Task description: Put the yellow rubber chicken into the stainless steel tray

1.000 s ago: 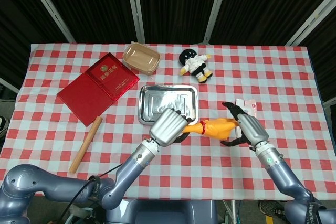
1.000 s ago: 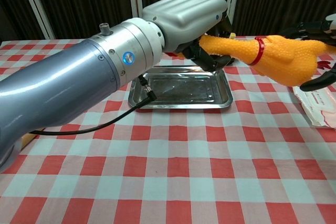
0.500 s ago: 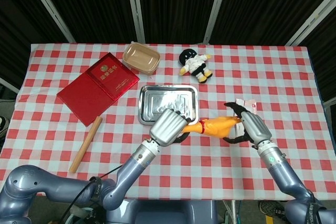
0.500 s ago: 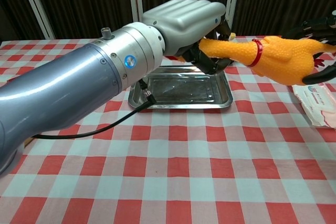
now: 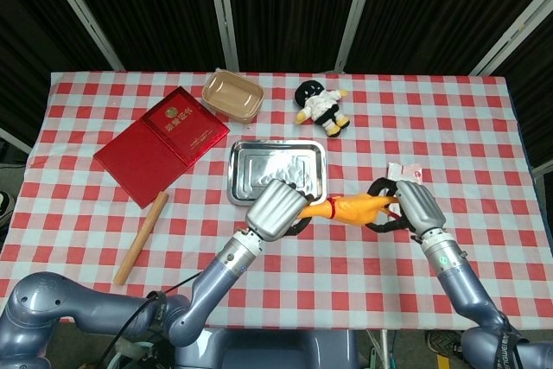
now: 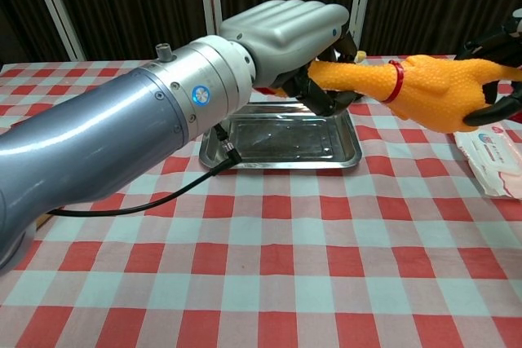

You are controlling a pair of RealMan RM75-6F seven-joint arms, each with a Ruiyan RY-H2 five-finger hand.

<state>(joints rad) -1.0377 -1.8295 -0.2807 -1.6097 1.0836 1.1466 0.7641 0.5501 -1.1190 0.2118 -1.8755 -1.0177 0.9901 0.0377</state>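
The yellow rubber chicken (image 5: 356, 208) (image 6: 424, 87) hangs level in the air, just right of the stainless steel tray (image 5: 276, 172) (image 6: 281, 140). My left hand (image 5: 276, 208) (image 6: 285, 30) grips its head and neck end over the tray's near right corner. My right hand (image 5: 413, 206) (image 6: 496, 71) is at the tail end, its dark fingers curved above and below the body with gaps showing. The tray holds nothing.
A white packet (image 5: 406, 172) (image 6: 493, 156) lies on the cloth under my right hand. A red folder (image 5: 162, 143), a brown bowl (image 5: 233, 95), a small doll (image 5: 320, 106) and a wooden stick (image 5: 143, 236) lie further left and back.
My right hand's fingers have drawn closer together around the chicken's tail, and the hand has shifted slightly right. The left hand keeps its grip on the neck; the chicken has barely moved.
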